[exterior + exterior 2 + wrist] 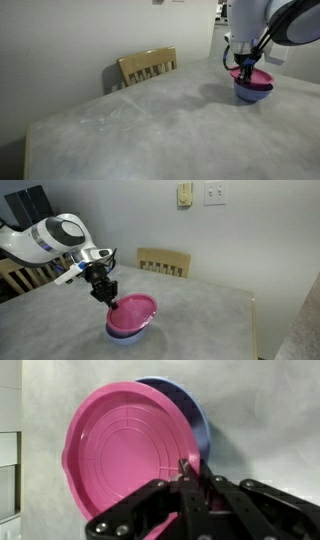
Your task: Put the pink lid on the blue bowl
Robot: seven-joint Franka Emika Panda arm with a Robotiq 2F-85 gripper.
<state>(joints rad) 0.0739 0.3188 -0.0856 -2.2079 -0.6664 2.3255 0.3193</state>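
The lid [125, 445] hangs tilted in the claw [190, 468], whose fingers are clenched on its near rim, one on each face. Directly under and just beyond the claw, the bowl [192, 412] sits upright on the bench [205, 310]. Its blue rim peeks past the lid's far edge in the wrist view. In both exterior views the lid [135, 309] lies slanted across the bowl's [124, 333] mouth, not seated flat. A wooden chair [148, 67] stands well apart from the claw, at the bench's edge against the wall.

No readable text, labels, brands or numbers in any view.
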